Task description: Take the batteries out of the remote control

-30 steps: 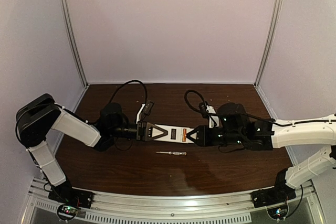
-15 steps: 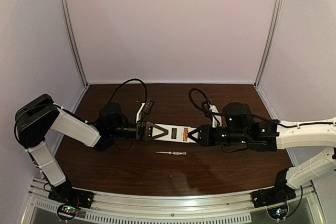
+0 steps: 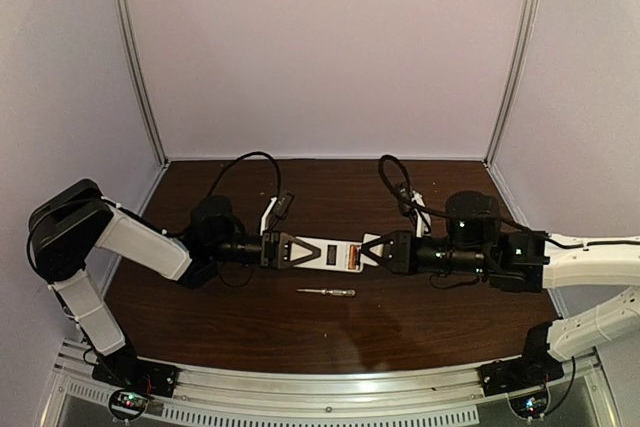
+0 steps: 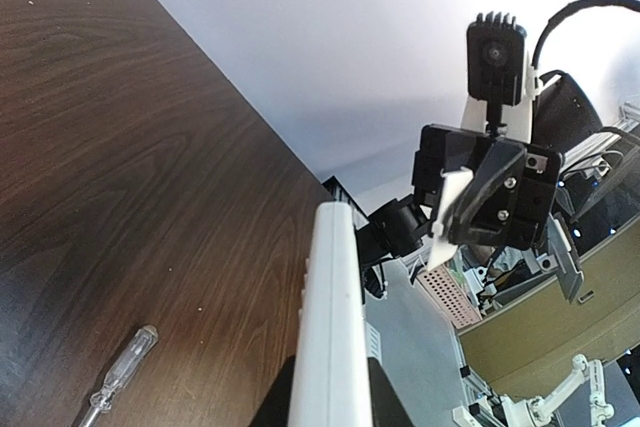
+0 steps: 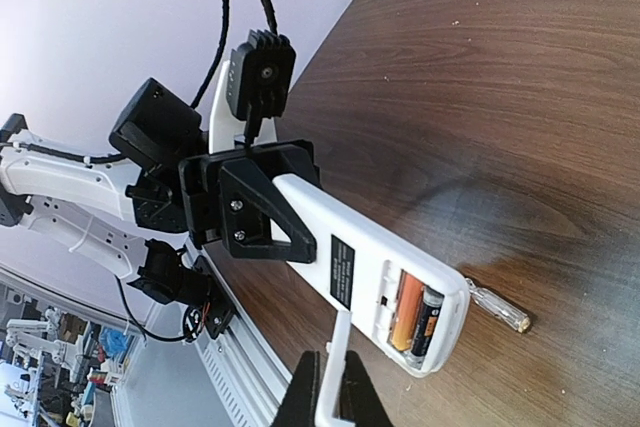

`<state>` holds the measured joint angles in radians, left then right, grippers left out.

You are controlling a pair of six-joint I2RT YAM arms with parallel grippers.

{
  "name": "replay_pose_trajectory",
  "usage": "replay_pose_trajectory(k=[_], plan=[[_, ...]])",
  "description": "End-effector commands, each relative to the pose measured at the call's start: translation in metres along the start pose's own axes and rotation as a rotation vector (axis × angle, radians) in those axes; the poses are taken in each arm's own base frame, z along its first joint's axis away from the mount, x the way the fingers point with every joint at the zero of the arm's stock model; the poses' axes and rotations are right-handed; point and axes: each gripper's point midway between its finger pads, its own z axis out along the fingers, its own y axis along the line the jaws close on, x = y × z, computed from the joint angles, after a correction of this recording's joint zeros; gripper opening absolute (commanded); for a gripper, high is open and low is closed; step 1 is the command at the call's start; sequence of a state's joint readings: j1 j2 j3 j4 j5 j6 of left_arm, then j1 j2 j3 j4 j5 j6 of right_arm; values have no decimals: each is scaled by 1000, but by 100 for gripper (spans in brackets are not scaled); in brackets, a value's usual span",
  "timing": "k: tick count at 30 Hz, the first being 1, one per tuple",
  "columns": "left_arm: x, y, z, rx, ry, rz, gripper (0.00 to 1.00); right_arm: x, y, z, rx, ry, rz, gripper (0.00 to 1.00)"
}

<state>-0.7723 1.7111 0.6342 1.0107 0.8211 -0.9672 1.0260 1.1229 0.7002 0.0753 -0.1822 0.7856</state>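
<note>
At centre-left, the left gripper's (image 3: 300,250) jaws clamp the remote control (image 3: 326,254) clear of the desk (image 3: 250,327), its open bay showing the batteries (image 5: 414,315) side by side. Right of it, the right gripper's (image 3: 366,253) jaws pinch the cover (image 4: 452,205). I'd drop that aside, then lever each cell out gently.

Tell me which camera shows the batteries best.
Right wrist: both batteries lie exposed side by side in the remote control's open compartment. Top external shows just an orange speck at the remote's end; left wrist sees only the remote's edge, no batteries.
</note>
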Motion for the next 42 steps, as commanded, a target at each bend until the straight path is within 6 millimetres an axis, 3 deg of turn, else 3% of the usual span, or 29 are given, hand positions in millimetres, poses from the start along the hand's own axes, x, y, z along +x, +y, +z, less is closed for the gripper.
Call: replay_pose_trajectory(k=[1,10,25,32,42], plan=[[-8,-5,1,7,-24,33,0,-3,4,-6,-18,-20,1,0],[-8,-5,0,7,-24,33,0,-10,-13,-16,80,-70,-1,0],[-11,0,-4,-42,-54,64,0,-14,-99,-35,555,-124,-51,0],[-7,10,-12,-114,-74,74,0,-15,-131,-15,651,-77,-78,0],[6,17,-22,-153,-77,58,0,-21,-161,17,696,-36,-137,0]])
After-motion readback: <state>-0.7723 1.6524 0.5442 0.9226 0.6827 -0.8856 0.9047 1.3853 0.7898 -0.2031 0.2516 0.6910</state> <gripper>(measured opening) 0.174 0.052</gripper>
